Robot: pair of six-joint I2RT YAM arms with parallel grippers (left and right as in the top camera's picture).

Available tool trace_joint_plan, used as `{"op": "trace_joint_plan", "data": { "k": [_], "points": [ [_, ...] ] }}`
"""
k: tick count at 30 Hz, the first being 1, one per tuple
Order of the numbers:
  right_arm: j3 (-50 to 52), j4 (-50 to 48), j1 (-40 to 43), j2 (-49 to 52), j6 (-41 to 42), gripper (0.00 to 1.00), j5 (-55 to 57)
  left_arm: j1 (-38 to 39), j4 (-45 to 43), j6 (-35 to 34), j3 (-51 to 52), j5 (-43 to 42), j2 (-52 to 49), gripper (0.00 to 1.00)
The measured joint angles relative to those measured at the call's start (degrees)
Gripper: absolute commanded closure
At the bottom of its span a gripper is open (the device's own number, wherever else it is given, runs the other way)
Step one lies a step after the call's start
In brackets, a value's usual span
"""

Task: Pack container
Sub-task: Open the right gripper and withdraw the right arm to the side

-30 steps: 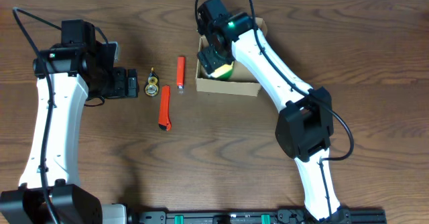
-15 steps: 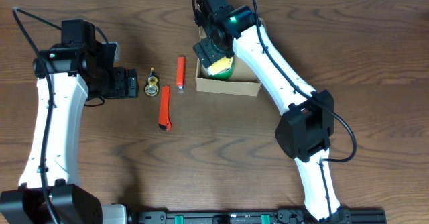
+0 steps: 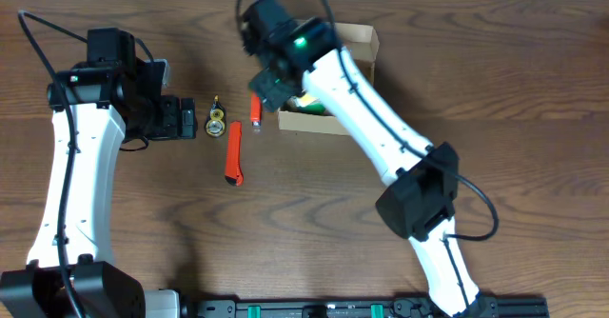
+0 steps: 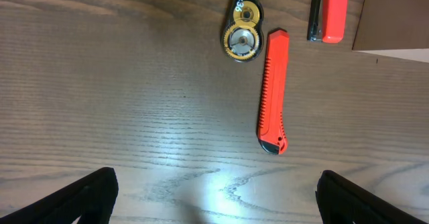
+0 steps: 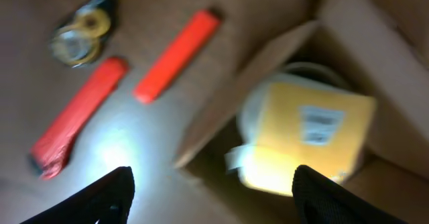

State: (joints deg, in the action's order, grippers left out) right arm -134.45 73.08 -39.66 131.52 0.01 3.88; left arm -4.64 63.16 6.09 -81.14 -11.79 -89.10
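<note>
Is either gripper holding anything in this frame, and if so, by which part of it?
Nothing is held. The left gripper and the right gripper each have their fingers spread wide apart with nothing between them.

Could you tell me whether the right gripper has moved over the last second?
Yes. The right gripper has shifted left, from above the container to over its left edge.
</note>
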Motion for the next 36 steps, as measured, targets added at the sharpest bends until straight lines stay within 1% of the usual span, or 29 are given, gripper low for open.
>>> {"op": "trace_joint_plan", "data": {
  "k": [5,6,10,13,17,19,21,23,25,26,27,30,31,36],
  "points": [
    [-4.4,2.4,-1.1,-0.4,0.0,0.18,2.3,0.0,0.0,0.0,0.0,0.0,0.0,0.05],
    [-4.9,2.6,-0.6,-1.2,0.0,0.16,3.9,0.0,0.0,0.0,0.0,0.0,0.0,0.05],
    [-5.1,2.1,2.9,-5.9,0.0,0.13,8.6,0.0,-0.3,0.0,0.0,0.0,0.0,0.05],
    [-5.3,0.3,9.5,-12.5,0.0,0.12,10.8,0.0,-0.9,-0.9,0.0,-0.1,0.0,0.05],
    [-6.6,-0.7,23.2,-21.6,0.0,0.11,12.4,0.0,-2.4,-3.6,0.0,-0.9,0.0,0.05],
    [-7.4,-0.1,29.5,-24.5,0.2,0.10,11.9,0.0,-3.4,-4.7,0.0,-3.1,0.0,0.05],
    [-7.7,0.9,33.9,-25.9,0.8,0.11,10.4,0.0,-4.2,-5.7,0.0,-5.7,0.0,0.05],
    [-7.7,1.7,38.0,-26.3,1.4,0.11,8.1,0.0,-5.3,-7.7,0.0,-8.5,0.0,0.05],
    [-7.1,2.4,41.1,-25.7,1.9,0.08,6.1,0.0,-6.6,-9.6,0.0,-10.7,0.0,0.05],
    [-6.7,2.8,42.6,-24.9,2.2,0.06,5.1,0.0,-7.3,-10.4,0.0,-11.6,0.0,0.04],
    [-6.4,3.0,43.6,-24.2,2.4,0.01,4.6,0.0,-7.9,-10.9,0.0,-12.3,0.0,0.04],
    [-5.3,4.1,45.9,-21.2,2.7,0.01,3.3,0.0,-9.5,-12.1,0.0,-13.6,0.0,0.00],
    [-4.9,4.6,46.3,-20.0,2.7,0.01,3.0,0.0,-9.6,-12.4,0.0,-13.7,0.0,0.05],
    [-4.1,5.9,46.4,-14.6,2.8,0.01,1.8,1.1,-8.5,-13.5,-0.8,-11.3,0.0,0.10]
  ]
}}
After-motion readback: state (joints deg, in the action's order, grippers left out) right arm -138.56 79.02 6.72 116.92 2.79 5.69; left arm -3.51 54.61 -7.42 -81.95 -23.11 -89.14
